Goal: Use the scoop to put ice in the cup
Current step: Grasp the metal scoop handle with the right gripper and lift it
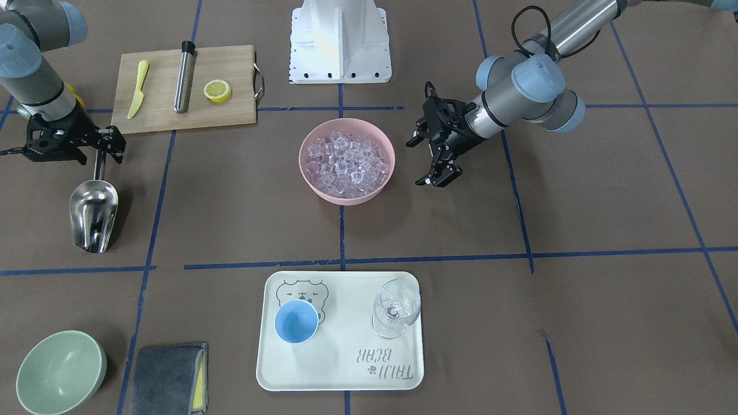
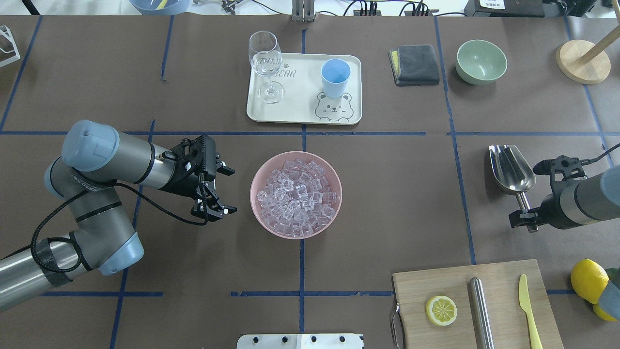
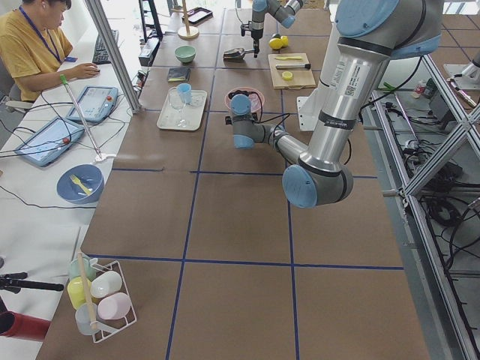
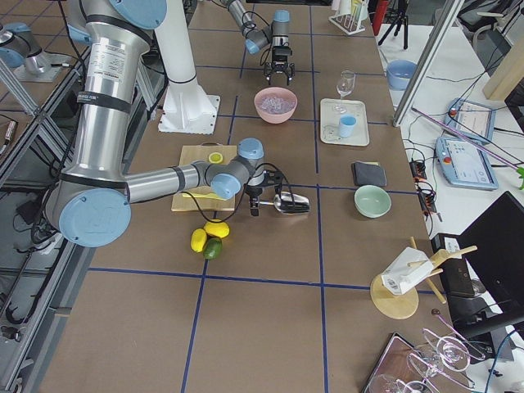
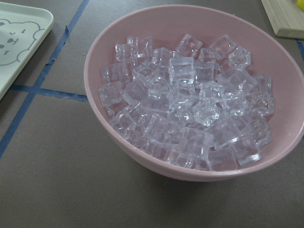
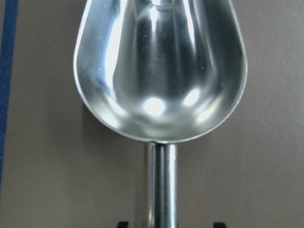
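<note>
- Biggest worry is the grab itself. The right pincer [image 1: 100,153] sits over the scoop [image 1: 93,210] handle with its fingers spread either side of the rod, not clamped yet. That rod is thin, round and shiny, so a weak pinch could let the heavy trough roll or droop.
- If it rolls mid-carry, the ice [image 1: 346,164] slides straight out. Those cubes look slick and glassy.
- The bowl [image 1: 347,199] is filled close to its rim, so digging in hard could shove it along the table [image 1: 230,225] or flick cubes over the edge.
- The left pincer [image 1: 420,163] hangs just beside the bowl, spread wide, holding nothing. Maybe it's there to steady the bowl, can't say.
- Pouring looks dicey too. The scoop's mouth looks about as wide as the cup [image 1: 296,321], so cubes may miss and land on the tray [image 1: 346,369].
- The cup is light plastic and could tip, and the glass [image 1: 395,308] stands near it on the same tray, easy to clip.
- The scoop is polished steel with a deep rounded trough. It's empty and lies open side up on the table at the robot's right, well apart from bowl and tray, with its mouth pointing away from the robot.
- Cup is upright and empty, on the tray at the far side from the robot.
</note>
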`<action>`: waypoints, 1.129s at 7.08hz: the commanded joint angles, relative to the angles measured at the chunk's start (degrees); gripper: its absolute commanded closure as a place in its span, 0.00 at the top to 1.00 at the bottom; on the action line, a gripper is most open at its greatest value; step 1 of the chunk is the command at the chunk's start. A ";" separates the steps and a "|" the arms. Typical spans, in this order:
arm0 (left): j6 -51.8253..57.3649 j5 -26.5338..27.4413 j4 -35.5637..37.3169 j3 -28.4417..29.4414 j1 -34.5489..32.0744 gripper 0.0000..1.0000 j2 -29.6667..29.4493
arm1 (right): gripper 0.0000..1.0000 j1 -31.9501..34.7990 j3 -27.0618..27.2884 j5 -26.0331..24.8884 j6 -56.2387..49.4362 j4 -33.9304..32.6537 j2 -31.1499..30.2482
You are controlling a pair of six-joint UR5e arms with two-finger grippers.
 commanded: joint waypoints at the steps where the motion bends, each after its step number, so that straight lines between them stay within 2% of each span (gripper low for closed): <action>1: 0.00 0.00 0.00 0.64 0.06 1.00 -0.02 | 0.00 0.29 0.35 3.05 -6.01 -0.03 0.12; 2: 0.09 0.00 0.00 1.17 0.15 1.00 -0.11 | 0.00 3.34 2.19 5.41 -10.50 -0.72 -0.06; 3: 0.09 0.00 0.00 1.26 0.15 1.00 -0.11 | 0.00 7.98 6.47 11.35 -14.37 -3.17 0.03; 4: 0.17 0.09 0.00 1.61 0.23 1.00 -0.19 | 0.00 9.42 12.43 11.94 -15.89 -7.54 0.29; 6: 0.70 0.00 0.09 7.12 0.67 1.00 -5.01 | 0.00 9.44 18.44 12.21 -24.65 -24.29 10.43; 8: 6.05 0.00 0.26 7.58 0.85 1.00 -4.94 | 0.00 7.51 19.08 12.12 -34.04 -34.17 19.67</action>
